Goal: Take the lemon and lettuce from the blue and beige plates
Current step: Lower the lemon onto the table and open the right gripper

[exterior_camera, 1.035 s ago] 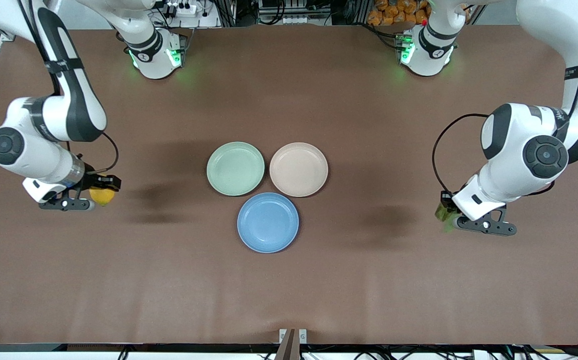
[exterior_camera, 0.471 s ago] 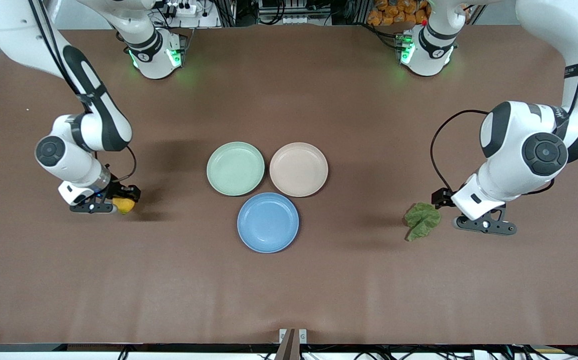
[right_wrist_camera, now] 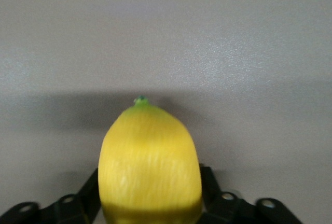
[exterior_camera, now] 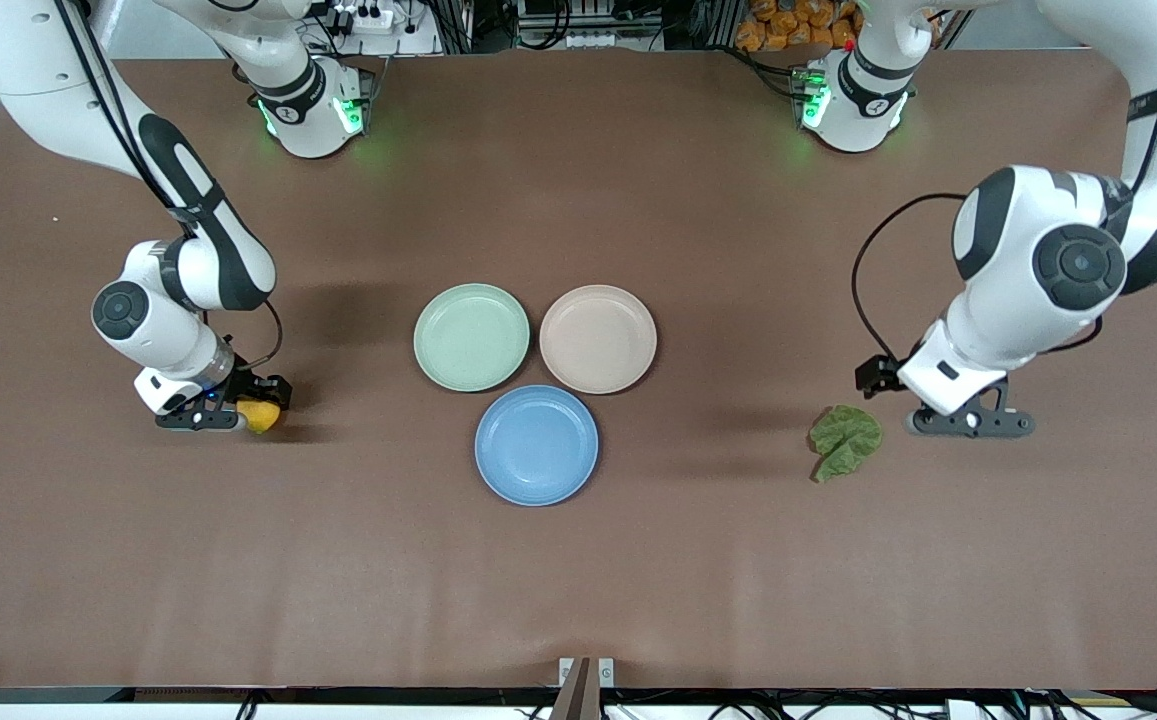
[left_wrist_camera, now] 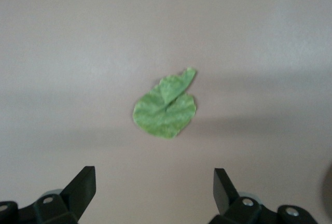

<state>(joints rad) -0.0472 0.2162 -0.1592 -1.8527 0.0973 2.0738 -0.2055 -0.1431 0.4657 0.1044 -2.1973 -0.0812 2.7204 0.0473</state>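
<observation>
Both task items are off the plates. The lettuce (exterior_camera: 844,438) lies flat on the surface (exterior_camera: 578,580) toward the left arm's end, well apart from the empty blue plate (exterior_camera: 536,445) and beige plate (exterior_camera: 598,338). The left gripper (exterior_camera: 971,424) hangs high above the leaf with jaws spread wide and nothing in them. The right gripper (exterior_camera: 238,408) is low at the right arm's end with the lemon (exterior_camera: 260,416) between its jaws. Cannot tell if they pinch it or have let go. The mint plate (exterior_camera: 471,336) is also empty.

Risks:
- The lemon is oval. If it is freed while not settled, it could roll across the surface or toward the edge.
- If the jaws lift while rubbing its skin, it could get dragged or tipped.
- The leaf is light and floppy. A low pass by the left arm could snag or flip it.

Views:
- The front view gives the layout, all three plates and both arms. The lemon is half hidden there by the gripper.
- The right wrist view shows the lemon filling the gap, green tip pointing away, shadow under it. No plates in it.
- The left wrist view shows the folded leaf clear of the spread jaws, which the front view leaves unclear.
</observation>
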